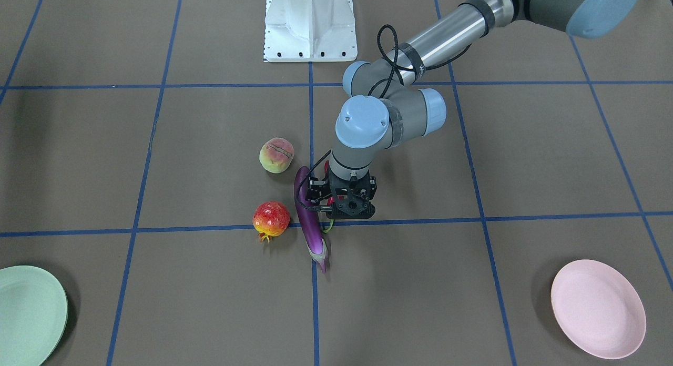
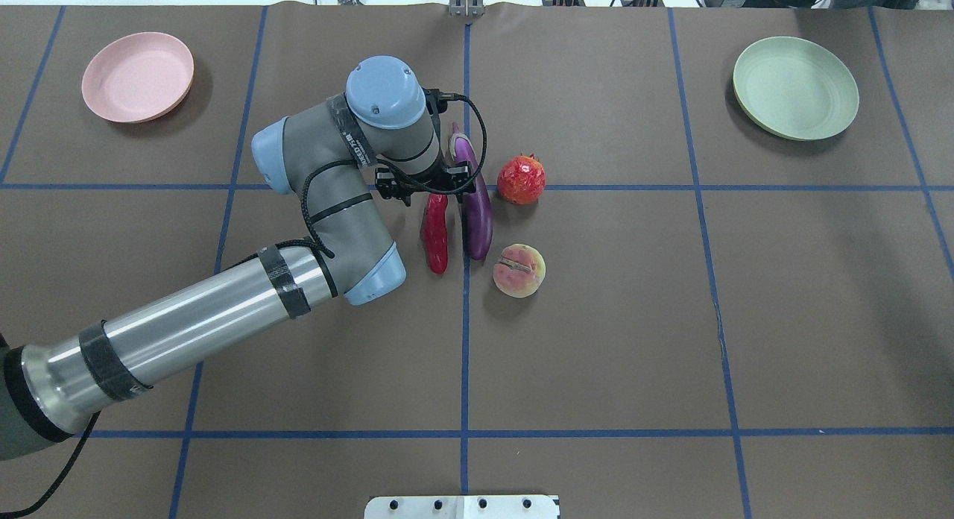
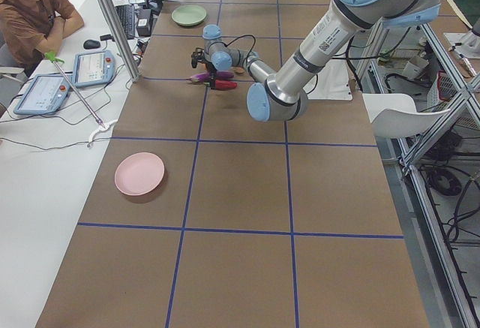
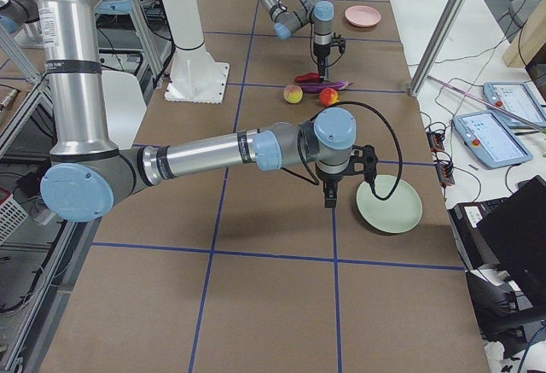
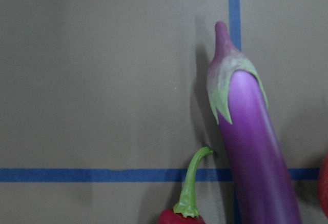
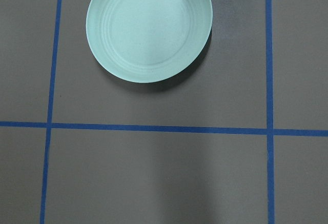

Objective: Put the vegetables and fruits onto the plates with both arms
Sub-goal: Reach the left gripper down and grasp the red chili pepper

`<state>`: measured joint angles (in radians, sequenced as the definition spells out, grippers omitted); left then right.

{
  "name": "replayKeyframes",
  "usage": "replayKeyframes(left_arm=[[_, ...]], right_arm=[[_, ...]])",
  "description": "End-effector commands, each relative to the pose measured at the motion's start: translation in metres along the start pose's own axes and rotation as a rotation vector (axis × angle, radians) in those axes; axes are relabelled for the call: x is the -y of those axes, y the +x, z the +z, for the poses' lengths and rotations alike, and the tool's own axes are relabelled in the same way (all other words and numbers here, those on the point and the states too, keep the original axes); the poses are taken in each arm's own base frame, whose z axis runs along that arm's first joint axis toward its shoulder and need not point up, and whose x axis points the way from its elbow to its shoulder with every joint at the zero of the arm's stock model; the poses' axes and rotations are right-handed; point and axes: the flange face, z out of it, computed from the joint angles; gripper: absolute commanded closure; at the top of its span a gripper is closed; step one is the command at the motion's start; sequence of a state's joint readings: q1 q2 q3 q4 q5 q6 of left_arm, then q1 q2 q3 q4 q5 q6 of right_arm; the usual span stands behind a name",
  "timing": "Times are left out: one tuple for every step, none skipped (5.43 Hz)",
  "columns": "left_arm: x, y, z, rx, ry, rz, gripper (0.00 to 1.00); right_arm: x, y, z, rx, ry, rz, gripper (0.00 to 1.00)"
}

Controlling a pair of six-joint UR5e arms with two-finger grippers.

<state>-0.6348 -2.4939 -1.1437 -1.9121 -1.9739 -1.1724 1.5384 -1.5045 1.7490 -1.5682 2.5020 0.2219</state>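
Observation:
My left gripper [image 2: 434, 192] points straight down over the stem end of the red chili [image 2: 435, 239], which lies on the table beside the purple eggplant [image 2: 477, 209]. The gripper is open. The left wrist view shows the chili's green stem [image 5: 192, 183] and the eggplant's cap [image 5: 228, 75] close up. The pomegranate [image 2: 521, 179] and the peach [image 2: 519, 270] lie just right of the eggplant. The pink plate [image 2: 138, 77] is far left and the mint green plate [image 2: 795, 87] far right. My right gripper [image 4: 329, 195] hangs beside the green plate [image 4: 389, 204]; I cannot tell its state.
The white base block [image 1: 310, 24] stands at the robot's edge of the table. Blue tape lines cross the brown table. An operator [image 3: 34, 13] sits at a side desk with tablets [image 3: 90, 67]. Both plates hold nothing.

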Motion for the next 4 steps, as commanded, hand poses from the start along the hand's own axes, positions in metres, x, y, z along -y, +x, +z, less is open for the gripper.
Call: replayKeyframes(left_arm=[[-0.0103, 0.0028, 0.0100, 0.007, -0.016, 0.004, 0.24], [-0.0132, 0.0028, 0.0131, 0.010, -0.020, 0.007, 0.29], [-0.0152, 0.0031, 0.0152, 0.013, -0.025, 0.003, 0.46], [-0.0158, 0.0037, 0.0130, 0.012, -0.023, 0.000, 0.85]], right_arm=[[0.0016, -0.0030, -0.0009, 0.002, 0.002, 0.009, 0.00], [0.0015, -0.0034, -0.0013, 0.002, 0.002, 0.010, 0.00], [0.0056, -0.0079, -0.0028, 0.004, 0.006, 0.002, 0.00], [0.0073, -0.0104, -0.0043, 0.004, 0.009, -0.002, 0.00]])
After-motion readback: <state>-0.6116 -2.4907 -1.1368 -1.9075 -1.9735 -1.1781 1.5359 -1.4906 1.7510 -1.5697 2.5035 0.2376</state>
